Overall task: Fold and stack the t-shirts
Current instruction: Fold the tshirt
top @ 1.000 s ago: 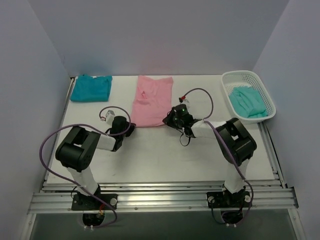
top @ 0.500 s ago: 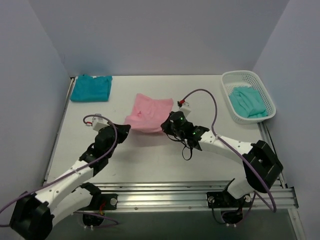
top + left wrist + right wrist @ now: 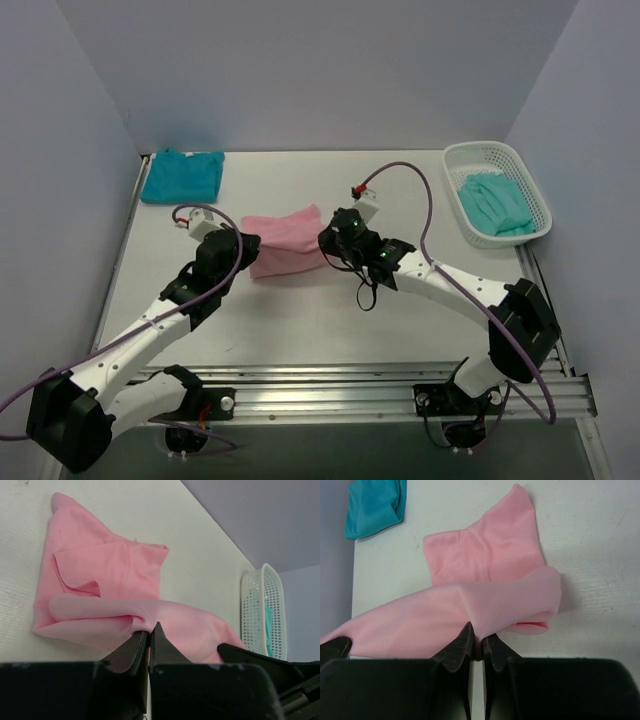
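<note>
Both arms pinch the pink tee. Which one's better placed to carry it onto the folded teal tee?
Left, probably. The deep teal t-shirt lies at the far left, and the left end effector is shut on the pink t-shirt at the edge nearest it. The right end effector grips the opposite edge.

The deep teal t-shirt [image 3: 372, 505] runs off the right wrist view's top edge. Behind the white basket [image 3: 252, 615] mesh, the mint-teal t-shirt [image 3: 270, 630] shows only as a sliver. The pink t-shirt [image 3: 100, 575] vanishes where the left gripper [image 3: 148, 632] and right gripper [image 3: 476, 642] pinch it.

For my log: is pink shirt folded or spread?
Half folded: left gripper and right gripper hold one edge of the pink shirt doubled over.
</note>
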Action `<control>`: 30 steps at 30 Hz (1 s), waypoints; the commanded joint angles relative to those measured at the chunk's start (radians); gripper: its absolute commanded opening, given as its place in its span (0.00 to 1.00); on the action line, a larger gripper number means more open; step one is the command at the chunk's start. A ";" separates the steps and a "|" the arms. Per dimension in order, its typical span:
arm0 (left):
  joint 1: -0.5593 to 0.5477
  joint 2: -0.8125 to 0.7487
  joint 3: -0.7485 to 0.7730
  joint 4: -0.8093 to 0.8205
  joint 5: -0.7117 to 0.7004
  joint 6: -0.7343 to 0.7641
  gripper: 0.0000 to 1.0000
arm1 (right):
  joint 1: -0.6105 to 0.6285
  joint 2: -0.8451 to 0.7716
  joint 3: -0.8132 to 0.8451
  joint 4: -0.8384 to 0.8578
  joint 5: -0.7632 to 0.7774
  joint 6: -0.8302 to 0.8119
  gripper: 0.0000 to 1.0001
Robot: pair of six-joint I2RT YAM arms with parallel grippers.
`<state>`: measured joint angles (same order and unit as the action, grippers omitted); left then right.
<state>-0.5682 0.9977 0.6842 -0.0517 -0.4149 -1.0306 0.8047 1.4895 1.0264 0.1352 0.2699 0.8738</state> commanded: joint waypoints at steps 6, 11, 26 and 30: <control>0.019 0.113 0.124 0.075 -0.039 0.052 0.06 | -0.058 0.152 0.178 -0.011 0.016 -0.048 0.00; 0.086 0.153 0.143 0.099 0.007 0.052 0.08 | -0.102 0.267 0.285 0.007 -0.053 -0.067 0.00; 0.326 0.418 0.221 0.243 0.205 0.047 0.08 | -0.206 0.570 0.621 -0.016 -0.207 -0.099 0.00; 0.358 0.534 0.278 0.309 0.252 0.038 0.07 | -0.237 0.656 0.746 -0.022 -0.247 -0.102 0.00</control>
<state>-0.2394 1.4849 0.8970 0.1555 -0.2050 -0.9993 0.6037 2.1071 1.6760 0.1234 0.0357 0.7929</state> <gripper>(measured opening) 0.084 0.029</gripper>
